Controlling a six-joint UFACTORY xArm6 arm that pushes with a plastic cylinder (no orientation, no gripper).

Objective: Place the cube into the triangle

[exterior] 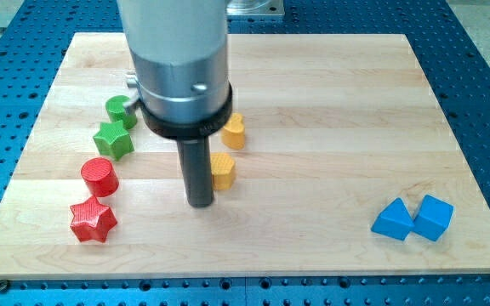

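Silver-grey cylinder, black collar, straight dark rod down to my tip (200, 204).

Counted two green blocks (114, 125), two red blocks (95, 200), two yellow blocks (228, 151), two blue blocks (413, 218); eight in all.

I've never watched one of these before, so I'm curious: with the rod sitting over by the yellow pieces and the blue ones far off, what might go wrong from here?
1. My tip rests right beside the lower yellow block; sweeping toward the view's right would likely drag it along.
2. The blue cube and blue triangle sit near the wooden board's bottom-right edge; a hard push could slide one off.
3. They appear already touching, so a nudge might separate them.
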